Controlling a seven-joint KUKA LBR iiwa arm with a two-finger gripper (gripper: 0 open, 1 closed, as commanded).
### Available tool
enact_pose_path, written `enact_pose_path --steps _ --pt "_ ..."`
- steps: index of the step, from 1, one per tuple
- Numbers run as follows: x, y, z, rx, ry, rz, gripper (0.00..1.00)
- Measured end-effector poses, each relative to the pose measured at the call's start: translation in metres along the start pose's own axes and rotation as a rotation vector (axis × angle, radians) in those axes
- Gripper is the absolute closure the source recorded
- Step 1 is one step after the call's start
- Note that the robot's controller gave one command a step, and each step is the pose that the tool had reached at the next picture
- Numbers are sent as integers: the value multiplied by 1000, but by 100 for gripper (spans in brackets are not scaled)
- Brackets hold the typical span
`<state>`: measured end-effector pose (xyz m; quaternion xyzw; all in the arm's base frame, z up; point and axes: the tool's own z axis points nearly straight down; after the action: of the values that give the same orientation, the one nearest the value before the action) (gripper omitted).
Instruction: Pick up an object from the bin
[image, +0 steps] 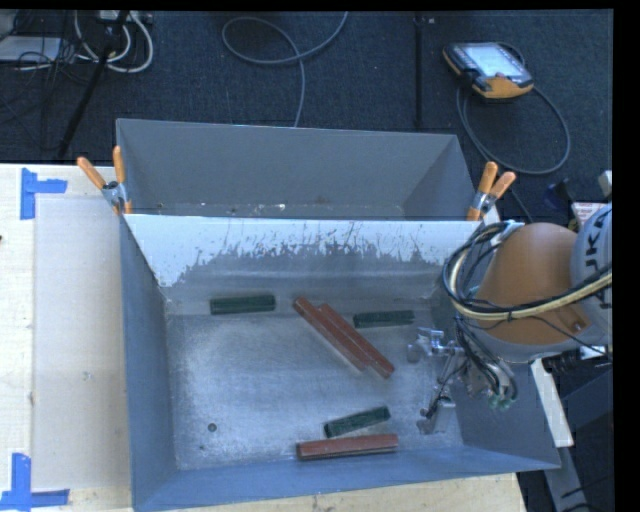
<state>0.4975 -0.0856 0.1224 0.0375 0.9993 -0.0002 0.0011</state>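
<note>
My gripper (432, 412) hangs low at the right side of the bin, its fingertips just above the floor with nothing between them. A dark green bar (357, 421) lies a little to its left. Just below that, a reddish-brown bar (347, 447) rests along the front wall. A long reddish-brown bar (343, 336) lies diagonally in the middle of the bin, up and to the left of the gripper. Behind it, near the back slope, sits a short dark green bar (383, 319).
Another dark green bar (242, 304) lies at the back left of the bin floor. The arm with its orange cover and cables leans in over the right wall.
</note>
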Motion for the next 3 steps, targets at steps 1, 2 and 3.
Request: enact_pose_path --steps 1,2,3 --pt "-9 26 35 -2 3 -56 0" --pt "-16 55 50 0 3 -97 0" --pt "16 78 49 -1 -8 -9 100"
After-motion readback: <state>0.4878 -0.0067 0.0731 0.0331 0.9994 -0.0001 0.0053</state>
